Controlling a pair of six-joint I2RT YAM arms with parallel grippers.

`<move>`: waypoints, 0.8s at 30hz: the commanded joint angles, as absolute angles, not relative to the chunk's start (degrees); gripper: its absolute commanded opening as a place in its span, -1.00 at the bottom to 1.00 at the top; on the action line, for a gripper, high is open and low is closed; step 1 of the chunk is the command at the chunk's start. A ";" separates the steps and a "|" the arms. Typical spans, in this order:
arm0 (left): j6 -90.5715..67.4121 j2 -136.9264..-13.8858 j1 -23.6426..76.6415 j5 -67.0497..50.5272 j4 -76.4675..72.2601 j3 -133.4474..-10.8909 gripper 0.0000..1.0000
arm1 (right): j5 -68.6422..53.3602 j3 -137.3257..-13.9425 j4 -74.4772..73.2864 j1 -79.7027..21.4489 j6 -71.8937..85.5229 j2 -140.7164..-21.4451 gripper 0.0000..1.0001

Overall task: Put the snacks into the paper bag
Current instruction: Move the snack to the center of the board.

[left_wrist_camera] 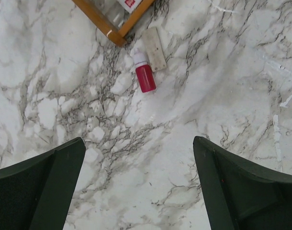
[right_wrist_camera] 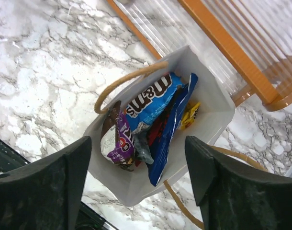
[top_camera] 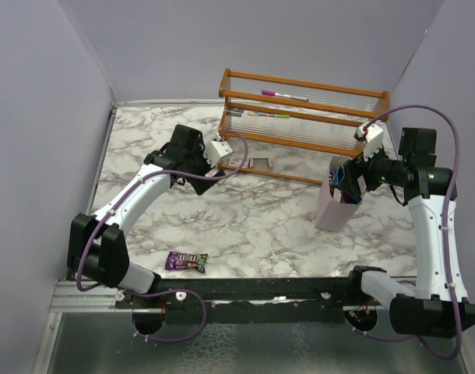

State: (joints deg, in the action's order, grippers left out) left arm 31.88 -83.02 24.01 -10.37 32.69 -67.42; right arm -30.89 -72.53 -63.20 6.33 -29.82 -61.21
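While several snacks [right_wrist_camera: 151, 105] are sitting inside the paper bag [right_wrist_camera: 210, 103] beside the wooden rack [top_camera: 300, 82], you are leaving 1 purple packet [top_camera: 185, 261] lying on the bench [top_camera: 261, 222] by its near edge; both jaws are hanging released, empty.

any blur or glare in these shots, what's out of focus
Top external: even soft light, only faint shadows, purple snack small but legible. Left wrist: marble table and red piece sharp, left fingers dark and soft-edged. Right wrist: blue packet in the paper bag sharp with mild sheen, right fingers out of focus.
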 commanded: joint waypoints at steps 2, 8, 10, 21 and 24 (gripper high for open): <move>34.73 -82.69 20.84 -14.08 33.91 -63.31 0.98 | -34.45 -76.86 -63.84 6.06 -29.97 -61.98 0.72; 39.64 -82.37 16.69 -15.84 37.84 -60.61 0.98 | -35.07 -80.99 -61.50 6.06 -29.05 -63.25 0.85; 41.86 -82.17 15.39 -16.10 39.09 -59.48 0.98 | -36.00 -81.21 -59.43 6.06 -28.54 -63.73 0.85; 65.50 -75.59 13.27 -22.58 53.53 -49.94 0.97 | -43.91 -76.90 -47.76 6.06 -25.85 -65.84 0.80; 69.20 -73.25 13.35 -24.15 55.18 -47.12 0.97 | -44.04 -75.82 -46.49 6.06 -25.36 -64.39 0.80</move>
State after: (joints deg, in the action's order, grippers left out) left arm 59.24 -76.84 13.41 -18.55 48.40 -50.06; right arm -40.71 -77.10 -51.59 6.33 -26.92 -66.78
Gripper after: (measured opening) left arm 0.987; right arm 0.899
